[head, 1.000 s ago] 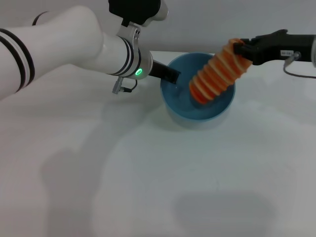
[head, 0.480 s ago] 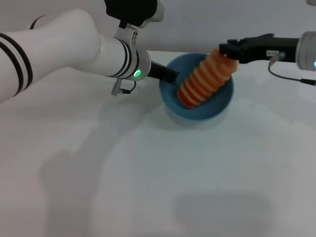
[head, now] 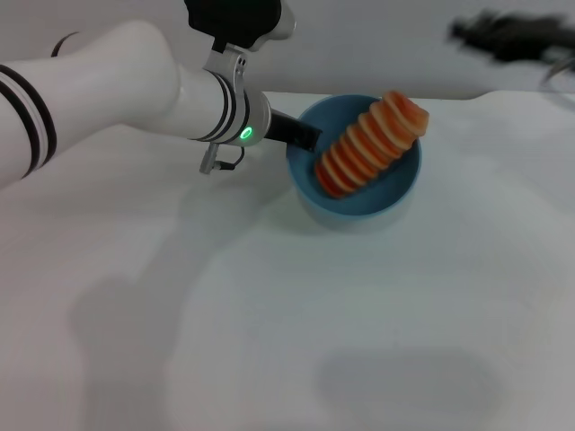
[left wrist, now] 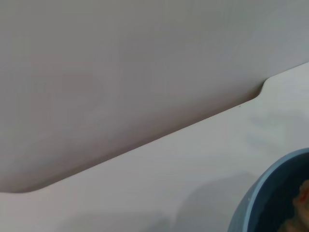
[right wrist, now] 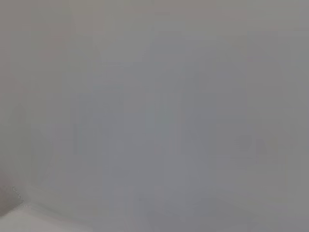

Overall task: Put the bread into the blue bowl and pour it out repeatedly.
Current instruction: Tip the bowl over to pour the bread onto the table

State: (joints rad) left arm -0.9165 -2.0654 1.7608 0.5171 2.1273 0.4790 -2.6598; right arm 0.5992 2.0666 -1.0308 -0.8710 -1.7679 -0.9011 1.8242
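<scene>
The bread (head: 368, 146), striped orange-red and cream, lies slanted inside the blue bowl (head: 395, 193), its upper end resting on the far right rim. My left gripper (head: 305, 136) is shut on the bowl's left rim. The bowl's rim also shows in the left wrist view (left wrist: 263, 193), with a bit of bread (left wrist: 303, 193) inside. My right gripper (head: 476, 31) is blurred at the far upper right, well clear of the bread and holding nothing. The right wrist view shows only a plain grey surface.
The white table (head: 296, 314) stretches in front of the bowl. Its rounded back edge (left wrist: 145, 145) meets a grey wall. My left forearm (head: 117, 81) reaches in from the left above the table.
My right gripper has let go of the bread and pulled away up and to the right. The bread has settled lower into the bowl. The left gripper stays on the rim.
</scene>
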